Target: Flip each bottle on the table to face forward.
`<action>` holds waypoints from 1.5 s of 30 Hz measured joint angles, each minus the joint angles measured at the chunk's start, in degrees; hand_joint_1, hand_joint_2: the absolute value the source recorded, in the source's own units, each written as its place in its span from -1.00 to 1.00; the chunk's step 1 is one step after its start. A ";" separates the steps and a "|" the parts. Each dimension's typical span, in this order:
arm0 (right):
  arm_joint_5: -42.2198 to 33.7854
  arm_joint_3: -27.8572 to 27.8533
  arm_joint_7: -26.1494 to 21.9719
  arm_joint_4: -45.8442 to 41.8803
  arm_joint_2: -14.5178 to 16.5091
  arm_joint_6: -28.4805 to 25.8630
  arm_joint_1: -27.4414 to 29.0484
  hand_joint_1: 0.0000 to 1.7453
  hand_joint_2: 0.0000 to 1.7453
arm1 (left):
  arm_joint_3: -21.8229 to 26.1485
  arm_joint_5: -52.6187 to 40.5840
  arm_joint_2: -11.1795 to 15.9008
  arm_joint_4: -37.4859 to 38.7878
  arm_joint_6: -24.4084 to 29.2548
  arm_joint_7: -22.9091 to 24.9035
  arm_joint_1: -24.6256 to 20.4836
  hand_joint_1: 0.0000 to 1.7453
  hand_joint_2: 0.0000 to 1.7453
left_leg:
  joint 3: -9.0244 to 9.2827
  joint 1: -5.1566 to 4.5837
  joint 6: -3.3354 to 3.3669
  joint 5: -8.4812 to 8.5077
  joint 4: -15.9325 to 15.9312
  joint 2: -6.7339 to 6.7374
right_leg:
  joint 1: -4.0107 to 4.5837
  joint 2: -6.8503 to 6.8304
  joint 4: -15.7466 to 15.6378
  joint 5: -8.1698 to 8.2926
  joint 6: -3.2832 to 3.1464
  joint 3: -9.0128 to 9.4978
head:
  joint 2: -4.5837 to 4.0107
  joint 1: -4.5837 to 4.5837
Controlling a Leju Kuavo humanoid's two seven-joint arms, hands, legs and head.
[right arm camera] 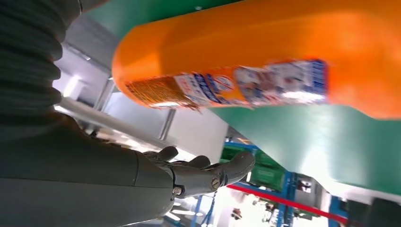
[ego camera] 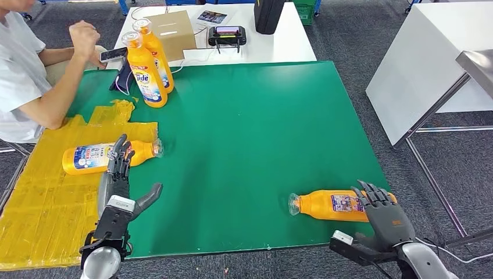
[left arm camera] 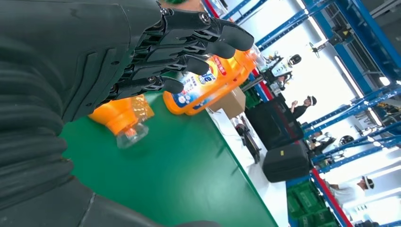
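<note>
Four orange detergent bottles are on the green table. Two stand upright at the back left. A third bottle lies on its side at the left, cap to the right; my left hand reaches over its middle with fingers straight and thumb spread. In the left wrist view the fingers hover above that lying bottle without gripping. The fourth bottle lies near the front right edge, cap to the left. My right hand is at its base, fingers spread; that bottle sits just beyond the open fingers.
A person sits at the table's left, arm on the yellow taped area. A cardboard box, a handheld device and a black case lie on the white table behind. Another white table stands at the right.
</note>
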 joint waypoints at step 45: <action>4.72 2.40 -2.57 26.80 4.23 4.29 -17.69 1.00 1.00 | -4.07 5.40 -0.90 4.69 0.02 -0.74 -2.99 -1.00 1.00 | 0.74 0.03 0.04 0.00 0.00 0.07 | -0.02 0.06 -0.04 0.00 0.01 0.67 | 0.00 0.03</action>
